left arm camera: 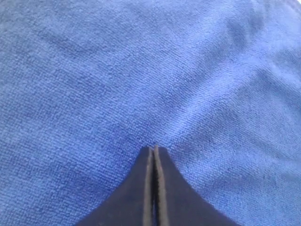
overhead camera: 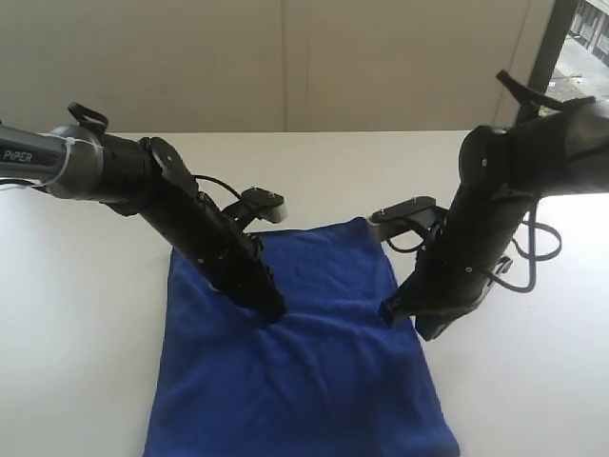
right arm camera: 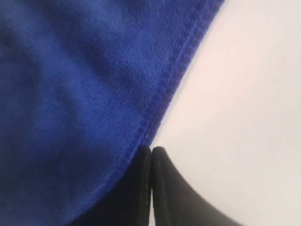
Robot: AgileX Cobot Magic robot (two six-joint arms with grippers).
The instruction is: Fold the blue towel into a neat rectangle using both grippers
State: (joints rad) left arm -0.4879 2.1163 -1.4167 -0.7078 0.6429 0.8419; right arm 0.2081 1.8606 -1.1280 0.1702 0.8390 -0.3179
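Observation:
The blue towel (overhead camera: 314, 371) lies spread on the white table (overhead camera: 533, 381), lightly rumpled, its near edge cut off by the picture. My left gripper (overhead camera: 274, 309) points down onto the towel's middle left. In the left wrist view it (left arm camera: 154, 148) is shut, tips against the cloth (left arm camera: 141, 70), with nothing between its jaws. My right gripper (overhead camera: 390, 312) is down at the towel's right edge. In the right wrist view it (right arm camera: 151, 149) is shut, tips right at the stitched hem (right arm camera: 176, 80), one finger over cloth and the other over the bare table (right arm camera: 244, 94). No cloth shows between its jaws.
Both black arms slant down from the far left and far right, with loose cables (overhead camera: 533, 257) hanging by the right one. A pale wall (overhead camera: 285, 57) stands behind the table, and a window (overhead camera: 590, 38) shows at the far right.

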